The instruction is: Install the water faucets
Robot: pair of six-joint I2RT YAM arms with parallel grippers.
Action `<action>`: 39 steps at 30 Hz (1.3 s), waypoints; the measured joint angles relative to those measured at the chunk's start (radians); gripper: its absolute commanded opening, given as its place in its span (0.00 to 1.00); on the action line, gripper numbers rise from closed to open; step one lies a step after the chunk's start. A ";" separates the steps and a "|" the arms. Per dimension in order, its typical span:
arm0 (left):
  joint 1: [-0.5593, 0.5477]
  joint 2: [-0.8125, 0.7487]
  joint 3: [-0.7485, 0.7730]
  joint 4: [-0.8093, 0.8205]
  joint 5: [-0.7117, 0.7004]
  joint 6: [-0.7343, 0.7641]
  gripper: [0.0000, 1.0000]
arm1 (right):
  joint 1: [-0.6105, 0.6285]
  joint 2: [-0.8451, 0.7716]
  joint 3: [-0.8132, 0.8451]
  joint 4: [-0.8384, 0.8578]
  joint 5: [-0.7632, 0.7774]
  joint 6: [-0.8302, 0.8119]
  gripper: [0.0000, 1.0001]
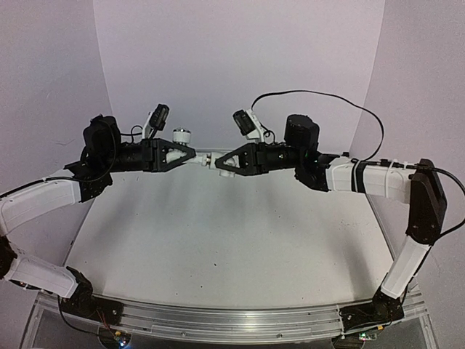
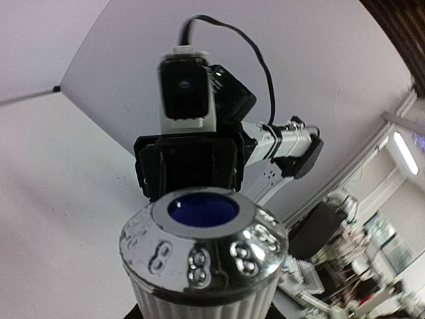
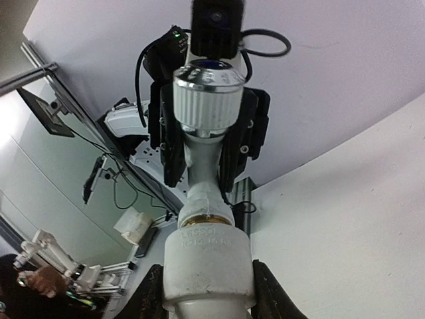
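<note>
In the top external view, the two arms meet nose to nose above the far half of the table (image 1: 218,240), slightly left of the frame's centre. The left gripper (image 1: 190,155) is clamped on the capped faucet part (image 1: 182,135), whose silvery cap stands up just above its fingers. The right gripper (image 1: 220,162) pinches the collared faucet part (image 1: 212,161). We see the white pieces bridging the short gap between the two fingertips, well clear of the table.

In the left wrist view, the capped faucet part (image 2: 202,246) fills the lower middle of the frame, its shiny rim around a blue opening and its ribbed white side below. Right behind it, at centre, the right gripper (image 2: 189,167) faces us. Our own fingers are hidden here.

In the right wrist view, the collared faucet part (image 3: 207,262) rises from the bottom edge, squeezed between the right gripper's (image 3: 207,299) fingers (image 3: 151,296). A brass ring (image 3: 207,218) tops it, touching the white neck of the capped faucet part (image 3: 206,93) above. The left gripper (image 3: 206,139) closes its black fingers (image 3: 166,133) on that neck from both sides, the cap just above them.
</note>
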 measured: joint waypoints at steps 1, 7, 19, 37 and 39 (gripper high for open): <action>0.000 0.000 0.000 0.000 0.006 0.043 0.00 | 0.000 0.000 0.000 0.005 -0.004 0.047 0.00; 0.001 -0.029 -0.010 0.014 0.137 0.744 0.00 | 0.018 0.000 0.000 0.066 -0.066 0.470 0.00; 0.019 0.020 0.107 -0.120 0.284 1.695 0.00 | 0.024 -0.021 0.003 0.115 -0.070 0.845 0.35; 0.012 0.077 0.187 -0.066 -0.007 0.605 0.00 | -0.099 -0.442 0.000 -0.605 0.409 -0.155 0.98; 0.010 0.107 0.185 -0.066 -0.065 0.311 0.00 | -0.096 -0.509 -0.023 -0.617 0.415 -0.336 0.98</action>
